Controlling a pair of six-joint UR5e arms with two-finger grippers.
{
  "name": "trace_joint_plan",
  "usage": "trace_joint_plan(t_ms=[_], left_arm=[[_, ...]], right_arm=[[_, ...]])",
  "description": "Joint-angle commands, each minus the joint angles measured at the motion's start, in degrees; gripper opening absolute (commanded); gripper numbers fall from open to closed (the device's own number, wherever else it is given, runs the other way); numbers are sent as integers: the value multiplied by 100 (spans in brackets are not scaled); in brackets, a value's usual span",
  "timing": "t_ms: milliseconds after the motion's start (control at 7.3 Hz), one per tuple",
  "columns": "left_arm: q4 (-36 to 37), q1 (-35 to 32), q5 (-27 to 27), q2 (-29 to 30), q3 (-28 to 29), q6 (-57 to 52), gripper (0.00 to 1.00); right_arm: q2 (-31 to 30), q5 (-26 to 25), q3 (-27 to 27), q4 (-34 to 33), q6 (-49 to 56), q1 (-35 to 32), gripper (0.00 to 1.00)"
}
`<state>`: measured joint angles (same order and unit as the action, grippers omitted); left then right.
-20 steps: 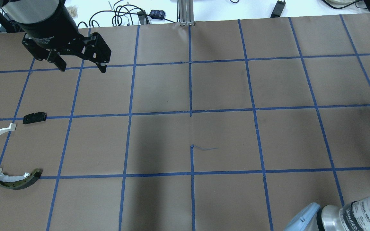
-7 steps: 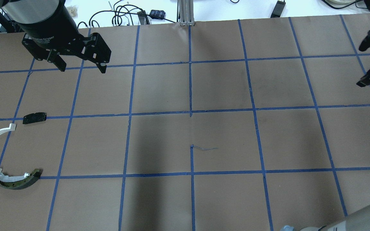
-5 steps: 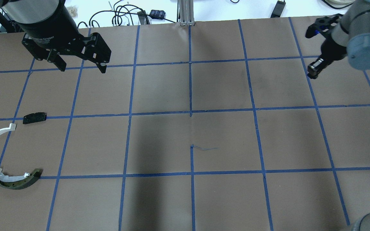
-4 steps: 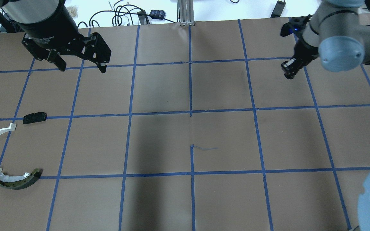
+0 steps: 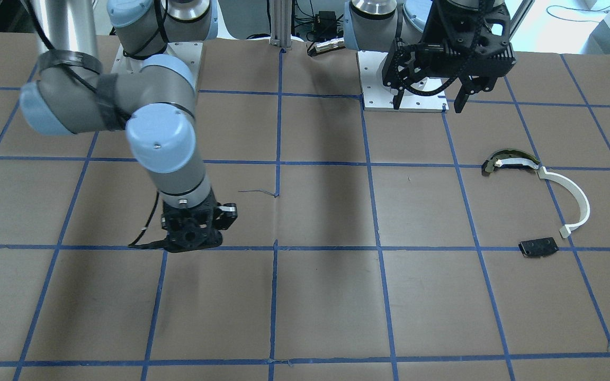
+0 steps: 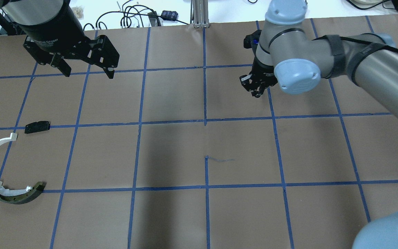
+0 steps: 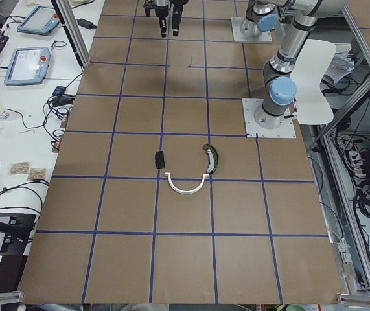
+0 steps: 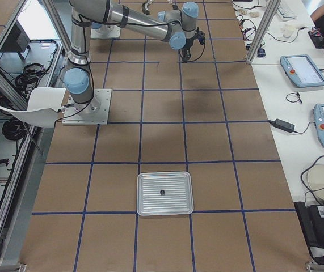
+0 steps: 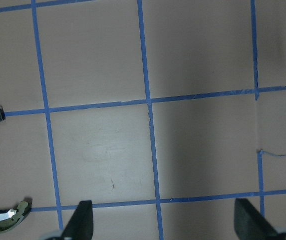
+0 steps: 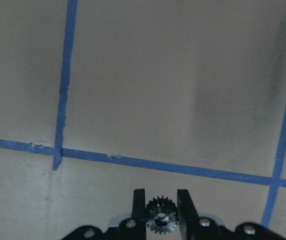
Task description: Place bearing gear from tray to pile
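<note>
Motion over the last second: your right tool (image 6: 256, 90), clamped on the bearing gear (image 10: 161, 216), has swept in toward the pile (image 6: 37, 127) but remains well apart from it. You're mid-carry, with the release still ahead. Your left tool (image 6: 88, 73) hangs wide and empty nearer the pile.

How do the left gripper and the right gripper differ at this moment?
The left gripper is open and empty; the right gripper is shut on a small gear. The left gripper hangs over the table's left half, the right gripper over its right half. Both point down, above the table.
</note>
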<state>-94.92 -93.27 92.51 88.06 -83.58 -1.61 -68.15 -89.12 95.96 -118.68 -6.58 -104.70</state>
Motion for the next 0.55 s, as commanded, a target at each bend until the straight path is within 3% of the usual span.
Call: trace_joint_plan(t_ms=[0, 411], left_arm=[[0, 10, -5, 9, 0, -50, 100], [-61, 423, -32, -8, 35, -331, 100]], right_arm=[[275, 0, 11, -198, -782, -777, 0], [680, 8, 11, -226, -801, -990, 0]])
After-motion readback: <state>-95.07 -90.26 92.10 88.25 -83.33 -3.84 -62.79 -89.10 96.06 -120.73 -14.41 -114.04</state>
